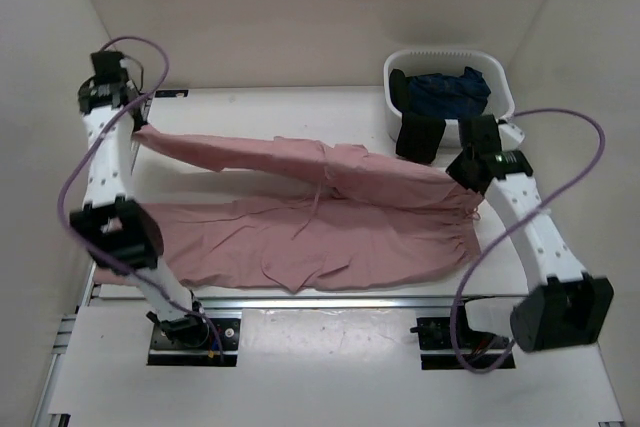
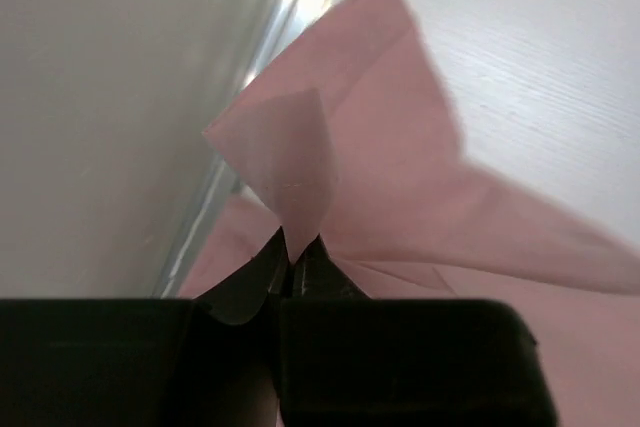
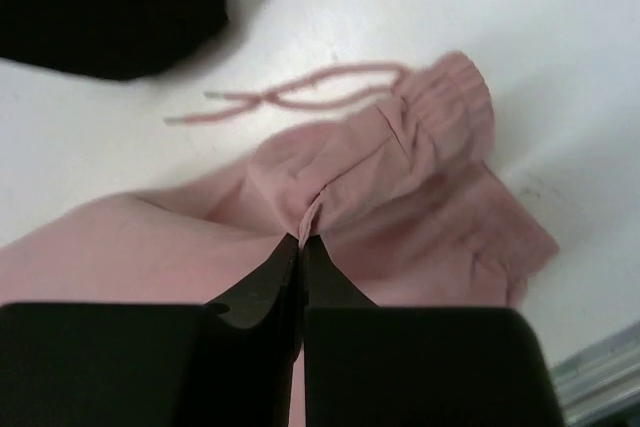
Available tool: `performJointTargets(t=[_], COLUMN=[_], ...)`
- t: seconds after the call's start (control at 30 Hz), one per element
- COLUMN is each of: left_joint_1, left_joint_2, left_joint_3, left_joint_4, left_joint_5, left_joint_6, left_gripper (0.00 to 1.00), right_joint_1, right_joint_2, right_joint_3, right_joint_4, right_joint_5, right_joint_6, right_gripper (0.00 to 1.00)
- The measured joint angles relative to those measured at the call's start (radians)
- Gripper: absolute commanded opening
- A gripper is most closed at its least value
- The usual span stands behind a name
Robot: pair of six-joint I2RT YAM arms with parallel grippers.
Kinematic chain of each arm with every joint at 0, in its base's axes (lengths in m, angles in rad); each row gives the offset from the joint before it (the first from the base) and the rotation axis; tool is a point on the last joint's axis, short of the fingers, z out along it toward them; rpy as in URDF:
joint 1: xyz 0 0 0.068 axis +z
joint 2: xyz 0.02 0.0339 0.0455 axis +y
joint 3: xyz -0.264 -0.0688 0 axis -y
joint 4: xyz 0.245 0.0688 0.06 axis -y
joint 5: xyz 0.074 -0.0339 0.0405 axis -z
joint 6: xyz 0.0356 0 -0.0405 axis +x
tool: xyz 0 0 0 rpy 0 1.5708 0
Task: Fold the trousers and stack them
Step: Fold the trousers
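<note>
The dusty-pink trousers (image 1: 330, 227) lie spread across the table, waist at the right, legs toward the left. One leg is lifted off the table and stretched between the two grippers. My left gripper (image 1: 140, 127) is shut on that leg's hem at the far left; in the left wrist view my left gripper (image 2: 296, 252) pinches a corner of pink fabric (image 2: 300, 147). My right gripper (image 1: 462, 179) is shut on the waist edge; in the right wrist view my right gripper (image 3: 302, 239) pinches a fold next to the gathered waistband (image 3: 440, 107). The drawstring cords (image 3: 290, 97) lie on the table.
A white basket (image 1: 400, 72) with dark blue cloth (image 1: 447, 90) stands at the back right, a black cloth (image 1: 418, 137) hanging over its front. A wall runs along the left. A metal rail (image 1: 330, 302) runs along the table's near edge.
</note>
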Motion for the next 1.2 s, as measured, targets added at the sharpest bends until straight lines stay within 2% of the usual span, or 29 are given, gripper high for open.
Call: performJointTargets(t=[0.13,0.2,0.37,0.47,0.53,0.63,0.8,1.0,1.2], left_joint_1=[0.079,0.119,0.248,0.324,0.368,0.417,0.435,0.426,0.402], left_joint_2=[-0.302,-0.391,-0.459,-0.484,-0.514,-0.548,-0.526,-0.454,-0.453], left_joint_3=[-0.307,-0.475,-0.904,-1.070,-1.119,-1.135,-1.096,-0.858,-0.642], left_joint_4=[0.025,0.034,0.074,0.104,0.131,0.175,0.186,0.132,0.101], left_joint_5=[-0.029,-0.037,-0.083,-0.107,-0.119,-0.121,-0.098,-0.040,0.029], left_joint_6=[-0.004,-0.004,-0.002,0.000,0.001,0.000,-0.004,-0.019,-0.030], left_gripper=[0.14,0.14,0.14,0.14,0.14,0.14,0.14,0.14,0.14], right_joint_1=[0.006,0.008,0.007,0.005,0.004,0.005,0.005,0.019,0.031], right_joint_2=[-0.211,-0.307,-0.434,-0.443,-0.445,-0.460,-0.459,-0.387,-0.389], right_joint_3=[-0.194,-0.304,-0.512,-0.607,-0.650,-0.684,-0.664,-0.437,-0.397], right_joint_4=[-0.022,-0.045,-0.105,-0.109,-0.115,-0.117,-0.133,-0.153,-0.141], right_joint_5=[-0.066,-0.090,-0.142,-0.153,-0.159,-0.182,-0.197,-0.227,-0.278], right_joint_6=[0.053,0.077,0.113,0.129,0.141,0.164,0.185,0.177,0.173], right_gripper=[0.00,0.00,0.00,0.00,0.00,0.00,0.00,0.00,0.00])
